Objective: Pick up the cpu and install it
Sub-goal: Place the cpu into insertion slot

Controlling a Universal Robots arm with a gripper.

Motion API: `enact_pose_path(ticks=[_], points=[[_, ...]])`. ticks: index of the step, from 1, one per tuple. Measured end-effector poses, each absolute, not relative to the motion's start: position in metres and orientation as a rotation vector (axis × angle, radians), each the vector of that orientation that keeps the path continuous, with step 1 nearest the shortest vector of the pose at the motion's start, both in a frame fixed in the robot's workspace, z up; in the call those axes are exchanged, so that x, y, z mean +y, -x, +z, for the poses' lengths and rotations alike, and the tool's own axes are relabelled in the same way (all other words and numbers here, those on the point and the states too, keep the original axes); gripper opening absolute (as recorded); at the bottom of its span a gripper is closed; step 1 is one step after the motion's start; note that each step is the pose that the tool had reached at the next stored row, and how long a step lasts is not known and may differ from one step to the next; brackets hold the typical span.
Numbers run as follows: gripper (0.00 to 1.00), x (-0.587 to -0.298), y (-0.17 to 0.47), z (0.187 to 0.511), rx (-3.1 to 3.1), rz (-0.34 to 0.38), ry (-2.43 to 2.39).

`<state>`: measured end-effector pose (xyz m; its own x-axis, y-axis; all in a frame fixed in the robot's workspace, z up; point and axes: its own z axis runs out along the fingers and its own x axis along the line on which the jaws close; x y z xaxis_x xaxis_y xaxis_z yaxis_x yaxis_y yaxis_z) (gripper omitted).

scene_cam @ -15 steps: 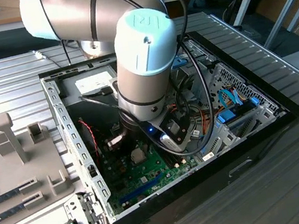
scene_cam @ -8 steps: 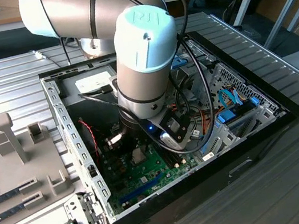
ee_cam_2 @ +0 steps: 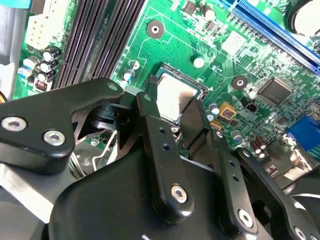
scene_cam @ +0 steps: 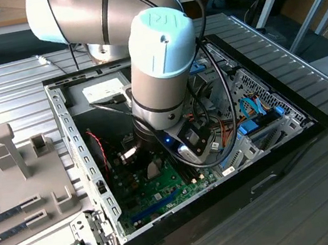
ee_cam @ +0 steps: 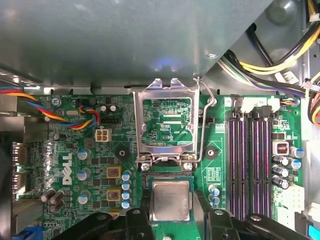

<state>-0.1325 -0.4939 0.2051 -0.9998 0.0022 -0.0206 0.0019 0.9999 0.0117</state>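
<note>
Now hand (ee_cam: 171,212) clamped on cpu (ee_cam: 171,200) over socket (ee_cam: 171,176); load frame (ee_cam: 167,122) up. Keep chip level, edges square, no force.

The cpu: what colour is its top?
Silvery-grey metal; the cpu shows best in the first wrist view.
</note>
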Motion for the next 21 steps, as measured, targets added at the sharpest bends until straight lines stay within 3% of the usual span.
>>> enact_pose_path(ticks=[21], points=[[0.42,-0.4939,0.1352,0.2028,3.12,0.026,0.013]])
